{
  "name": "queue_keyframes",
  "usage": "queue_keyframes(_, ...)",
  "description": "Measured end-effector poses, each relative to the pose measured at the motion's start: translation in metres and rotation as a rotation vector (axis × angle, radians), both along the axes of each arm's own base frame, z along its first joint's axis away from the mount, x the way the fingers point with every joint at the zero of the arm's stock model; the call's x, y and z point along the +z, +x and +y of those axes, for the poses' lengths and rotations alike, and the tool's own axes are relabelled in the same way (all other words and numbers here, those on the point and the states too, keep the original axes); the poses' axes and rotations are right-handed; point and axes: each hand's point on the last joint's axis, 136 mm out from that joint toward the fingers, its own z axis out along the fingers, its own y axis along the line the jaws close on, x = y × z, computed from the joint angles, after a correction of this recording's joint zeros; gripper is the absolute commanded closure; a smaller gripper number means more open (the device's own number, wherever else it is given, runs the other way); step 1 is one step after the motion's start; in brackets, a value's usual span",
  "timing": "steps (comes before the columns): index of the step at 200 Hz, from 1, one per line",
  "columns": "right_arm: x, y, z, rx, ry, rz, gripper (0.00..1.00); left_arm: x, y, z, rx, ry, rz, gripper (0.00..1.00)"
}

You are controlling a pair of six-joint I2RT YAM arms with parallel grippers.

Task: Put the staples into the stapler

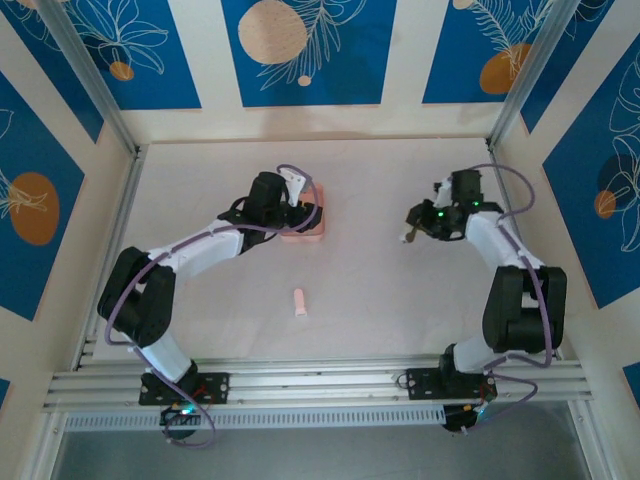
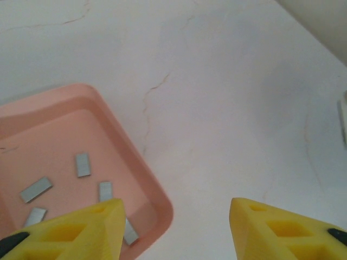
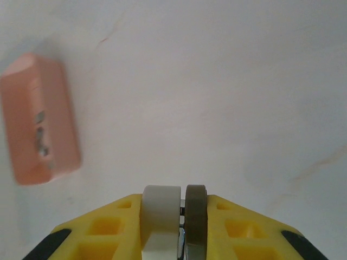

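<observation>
We see the left gripper (image 2: pixel 174 210) with fingers apart, one over the tray (image 2: pixel 142 172) corner, staples (image 2: pixel 82 164) just beyond it. The right gripper (image 3: pixel 182 196) has a small object between its fingers, with the stapler (image 3: pixel 39 120) lying well apart on the table.

Your table (image 1: pixel 380 290) has a pale, faintly veined top, much like marble, under soft, even light. Behind it and on both sides you have cream walls (image 1: pixel 400 120) hung with blue panels (image 1: pixel 300 50) showing white leaf drawings and orange discs. Metal posts (image 1: pixel 90 80) rise at its back corners, and a ribbed metal rail (image 1: pixel 320 375) runs along its near edge.
</observation>
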Motion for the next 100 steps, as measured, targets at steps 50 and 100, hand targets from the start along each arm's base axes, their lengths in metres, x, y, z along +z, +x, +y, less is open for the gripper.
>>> queue_keyframes(50,0.017,-0.029,0.100,0.099,0.180,-0.114,0.74,0.004,-0.021,-0.025,-0.095,-0.048,-0.004,0.46)
queue_keyframes(100,0.029,-0.032,0.134,0.078,0.316,-0.140,0.74,0.002,-0.040,-0.035,-0.161,-0.079,0.000,0.46)
